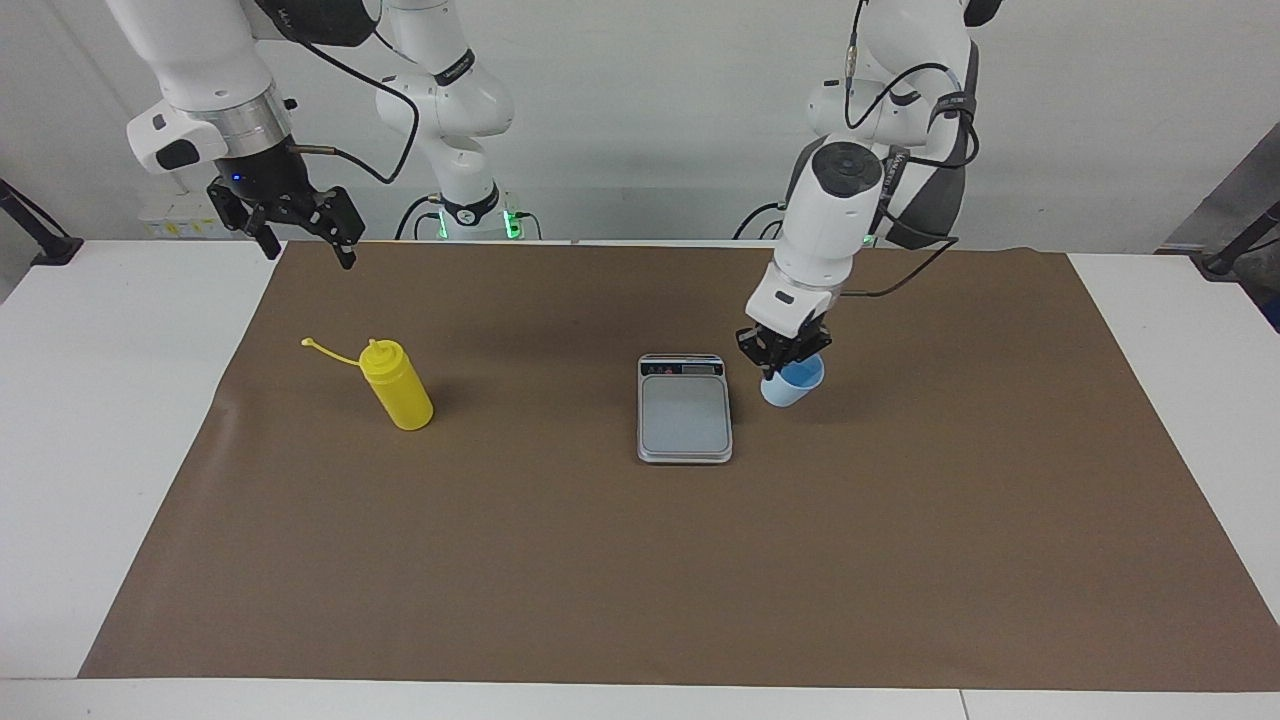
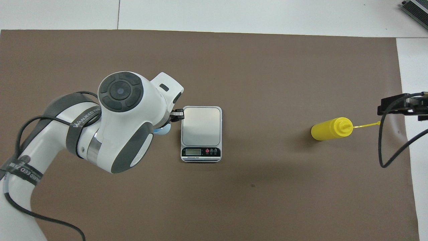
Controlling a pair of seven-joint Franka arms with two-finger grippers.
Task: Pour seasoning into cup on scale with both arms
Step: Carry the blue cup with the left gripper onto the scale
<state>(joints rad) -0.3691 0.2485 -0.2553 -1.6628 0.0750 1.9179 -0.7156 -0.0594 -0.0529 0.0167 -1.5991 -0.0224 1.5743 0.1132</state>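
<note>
bottle (image 1: 398, 386) upright, nozzle up | left hand (image 1: 783, 357) grips cup (image 1: 797, 382) | right hand (image 1: 296, 230) spread

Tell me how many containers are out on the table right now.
2: the yellow bottle stands toward the right arm's end; the blue cup, gripped in the left hand, is beside the scale. None looks hidden.

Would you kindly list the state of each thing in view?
cup: held tilted by left gripper, beside the scale
scale: plate bare
yellow bottle: upright, uncapped, untouched
right gripper: open, waiting above the mat's edge
</note>
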